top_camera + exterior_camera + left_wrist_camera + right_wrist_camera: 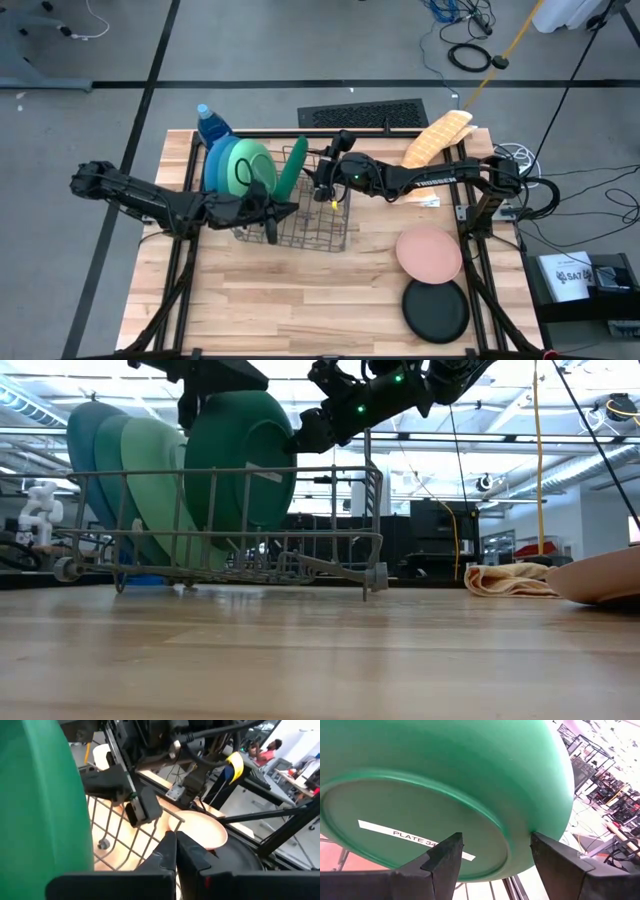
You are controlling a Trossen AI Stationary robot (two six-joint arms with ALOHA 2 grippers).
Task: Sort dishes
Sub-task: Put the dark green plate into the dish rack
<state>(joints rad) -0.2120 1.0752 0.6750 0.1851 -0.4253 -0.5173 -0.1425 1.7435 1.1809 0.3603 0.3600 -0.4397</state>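
Observation:
A dark green plate [293,166] stands on edge in the wire rack [322,236], tilted, beside the light green [252,168], teal and blue [213,160] plates, which also stand on edge there. Its underside [420,805] bears a white label. My right gripper [495,839] is open at the rack's far right, level, with a finger on either side of that plate's rim. My left gripper [175,840] is shut with nothing in it, over the rack's near left part. A pink plate [430,252] and a black plate [436,310] lie flat on the table at the right. My right gripper's one fingertip [536,838] stands right at the dark green plate's rim [527,827], and the other lies in front of its underside. I cannot tell whether either finger touches the plate.
A blue soap bottle [210,122] stands behind the rack at the far left. A tan cloth [437,138] lies at the far right edge. Bare wood lies across the table's near half [290,300].

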